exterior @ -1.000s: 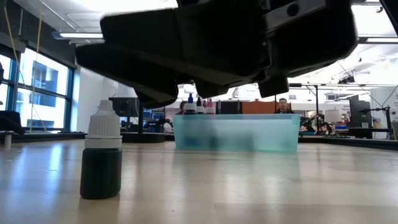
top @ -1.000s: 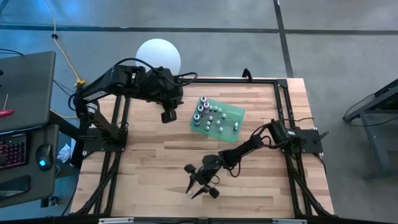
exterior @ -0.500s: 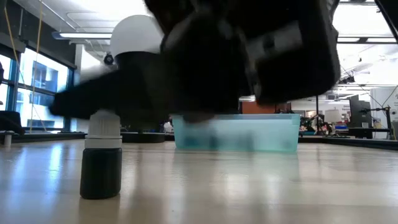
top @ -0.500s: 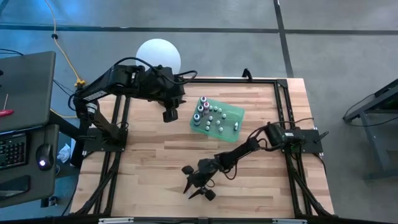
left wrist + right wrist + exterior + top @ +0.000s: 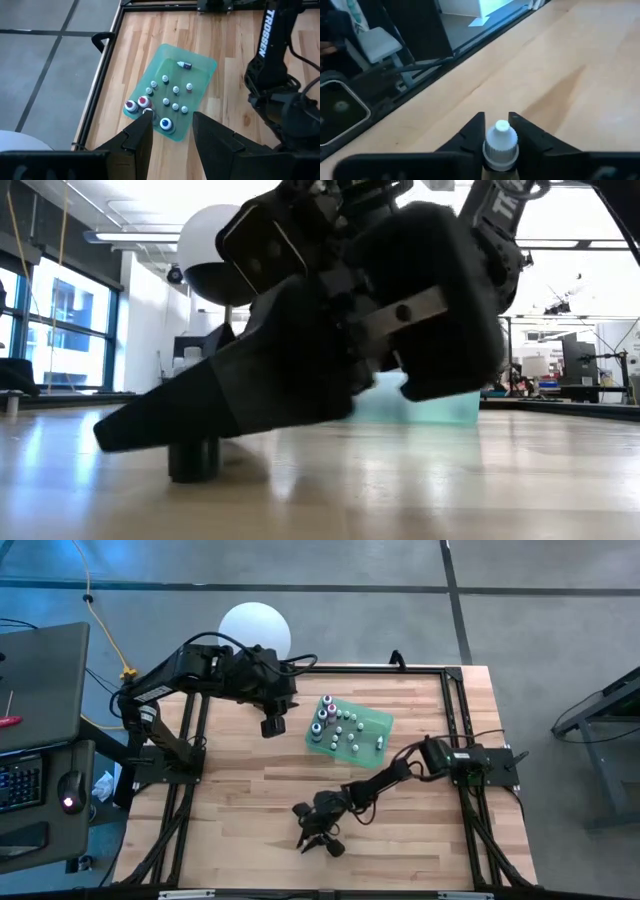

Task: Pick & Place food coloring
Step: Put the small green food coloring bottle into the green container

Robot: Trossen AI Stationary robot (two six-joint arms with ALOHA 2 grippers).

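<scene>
The wooden table [image 5: 250, 800] is the largest thing, with a black frame along its edges. A big white ball [image 5: 255, 630] stands just beyond the far edge of the table, on the left side.

The left arm reaches over the far left part of the table. The left gripper [image 5: 271, 726] hangs above the wood, just beside the green tray [image 5: 385, 723]. In the left wrist view its 2 fingers [image 5: 142, 137] stand apart with a clear gap and hold nothing.

The right arm stretches low from the right side toward the near middle of the table. The right gripper [image 5: 318, 838] is down at the table surface there. In the right wrist view its 2 fingers [image 5: 475, 131] stand close on both sides of 1 small bottle [image 5: 500, 145] with a white cap, and they seem to touch it. In the low view the gripper covers most of this bottle [image 5: 194, 457]; only the dark lower part shows, standing upright on the wood.

The green tray lies on the far middle of the table, well apart from the right gripper. In it are the other food coloring bottles [image 5: 175, 90], most of them tiny with white caps. 4 larger ones stand at 1 end, among them a blue top [image 5: 165, 122], a red top [image 5: 143, 102] and a dark top [image 5: 131, 105]. 1 tiny bottle [image 5: 184, 64] lies on its side at the opposite end of the tray.
</scene>
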